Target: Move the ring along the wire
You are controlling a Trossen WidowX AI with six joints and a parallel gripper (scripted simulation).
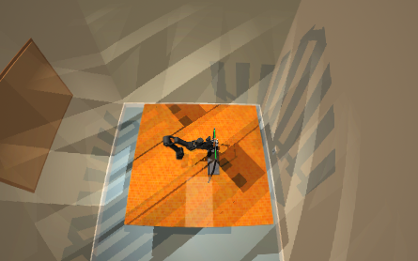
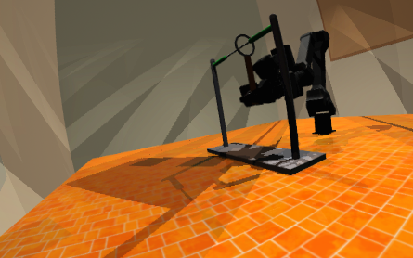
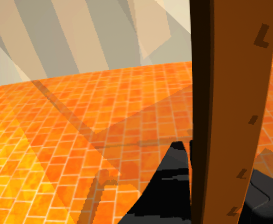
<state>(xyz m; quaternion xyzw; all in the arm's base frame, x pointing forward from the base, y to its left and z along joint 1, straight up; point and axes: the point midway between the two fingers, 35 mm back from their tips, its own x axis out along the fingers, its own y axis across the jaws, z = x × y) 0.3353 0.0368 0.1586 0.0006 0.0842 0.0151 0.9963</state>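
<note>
The black parallel-jaw gripper (image 1: 215, 145) (image 2: 250, 95) (image 3: 185, 149) grips the orange bar handle (image 2: 250, 71) (image 3: 237, 100), its dark round ring (image 2: 237, 50) around the thin grey wire (image 2: 233, 52). The crossing seems underway; next calls for centred travel to the far green part.

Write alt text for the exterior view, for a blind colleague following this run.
The black robot gripper grips the orange handle of a dark round ring around the wire, near the green section by the right-hand black post. Another black post stands left, on the same flat base.
</note>
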